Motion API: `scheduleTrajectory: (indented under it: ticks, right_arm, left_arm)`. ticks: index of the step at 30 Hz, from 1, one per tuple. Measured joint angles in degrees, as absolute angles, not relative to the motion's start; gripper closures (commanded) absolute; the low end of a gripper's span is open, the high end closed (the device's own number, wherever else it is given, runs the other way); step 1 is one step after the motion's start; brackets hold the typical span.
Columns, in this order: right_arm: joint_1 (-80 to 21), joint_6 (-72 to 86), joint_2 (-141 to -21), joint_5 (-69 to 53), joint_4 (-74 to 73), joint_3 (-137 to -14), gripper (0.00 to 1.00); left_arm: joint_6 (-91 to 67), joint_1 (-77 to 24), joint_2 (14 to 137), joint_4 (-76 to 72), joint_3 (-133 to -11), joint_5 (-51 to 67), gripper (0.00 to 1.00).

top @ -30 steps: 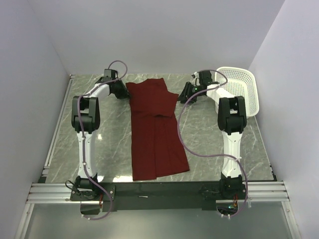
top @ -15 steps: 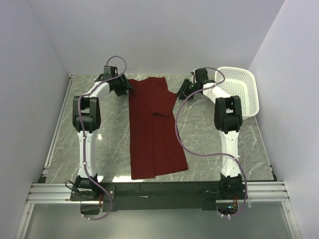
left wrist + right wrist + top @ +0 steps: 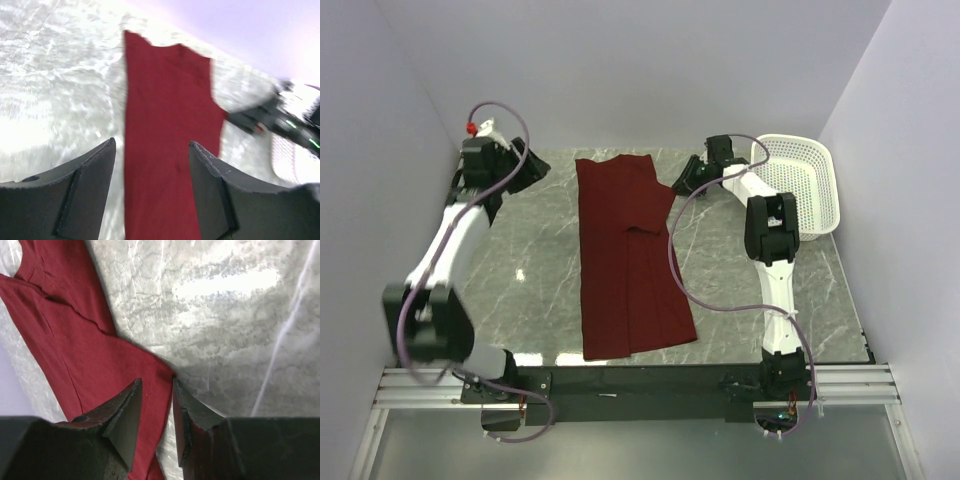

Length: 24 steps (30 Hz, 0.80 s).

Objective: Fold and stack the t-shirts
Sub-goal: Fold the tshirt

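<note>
Left pincer (image 3: pixel 528 166) now clear of red t-shirt (image 3: pixel 625 260)

A: How was the light in the overhead view?
B: Bright, soft and even. The tabletop (image 3: pixel 550 200) gave back small pale glints near its front edge, and shadows were faint. Only the left arm (image 3: pixel 445 245) was smeared by blur.
A: And the wrist views?
B: The left one was soft all over and washed nearly white at the left, with the left end effector (image 3: pixel 152 145) dark. The right one was sharp, with a hot band of glare beyond the right end effector (image 3: pixel 157 382)
</note>
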<state>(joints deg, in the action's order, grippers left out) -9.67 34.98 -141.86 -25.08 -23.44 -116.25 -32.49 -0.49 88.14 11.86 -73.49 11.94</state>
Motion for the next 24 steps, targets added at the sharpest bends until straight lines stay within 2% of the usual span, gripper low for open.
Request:
scheduleTrajectory:
  ticks: [3,7,12,14,24]
  right_arm:
    - [-9.7,35.6,-142.8,-25.6,-23.3,-117.2,0.68]
    - [-9.8,36.3,-143.7,-26.6,-23.1,-118.0,0.82]
    - [-9.8,36.1,-143.7,-26.5,-22.9,-117.7,0.92]
    - [-9.8,36.1,-143.6,-26.7,-22.0,-117.0,1.0]
    - [-9.8,36.1,-139.0,-27.3,-17.2,-109.8,1.0]
  left_arm:
    - [-32.1,-0.9,75.8,11.3,-65.9,12.1,0.33]
    - [-32.1,-1.0,65.5,13.0,-56.8,12.0,0.31]
    - [-32.2,-1.0,57.6,19.2,-50.2,10.6,0.3]
    - [-32.3,-1.0,54.5,21.1,-48.7,10.2,0.29]
    - [-32.3,-1.0,49.2,24.9,-47.9,8.7,0.28]
